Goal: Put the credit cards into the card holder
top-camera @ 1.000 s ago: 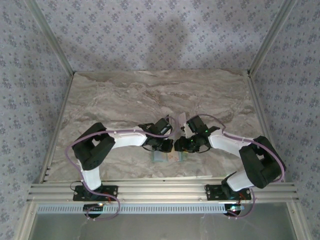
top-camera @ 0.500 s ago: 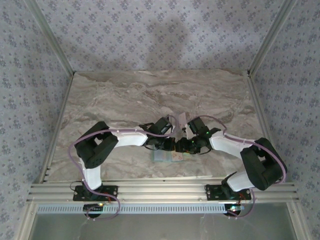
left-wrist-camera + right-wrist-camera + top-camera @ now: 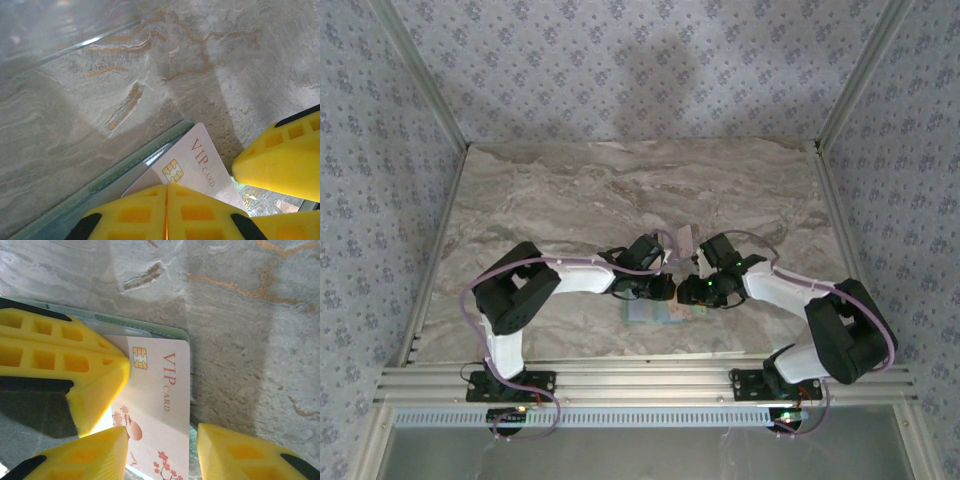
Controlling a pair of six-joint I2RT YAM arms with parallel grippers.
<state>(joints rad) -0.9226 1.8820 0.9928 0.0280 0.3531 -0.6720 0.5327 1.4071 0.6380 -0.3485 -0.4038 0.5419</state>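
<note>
The sage-green card holder (image 3: 642,313) lies flat on the marble, just in front of both grippers. One of the credit cards (image 3: 160,405), pale with a gold chip and "VIP CARD" lettering, lies on it, its chip end at the holder's (image 3: 145,328) green edge. My right gripper (image 3: 160,450) is open and straddles the card; a gap shows at its right finger. My left gripper (image 3: 167,200) is shut with nothing between its fingers. Its tips rest at the card's (image 3: 200,165) chip corner over the holder (image 3: 135,159). In the top view the left gripper (image 3: 665,291) and right gripper (image 3: 690,294) almost touch.
The marble table (image 3: 620,190) stretches free behind the arms. Aluminium frame rails (image 3: 640,380) run along the near edge and sides. Patterned walls enclose the table.
Both grippers have moved slightly to the right, over the card holder. The right jaws stand slightly wider than a second ago. The left jaws stay shut.
</note>
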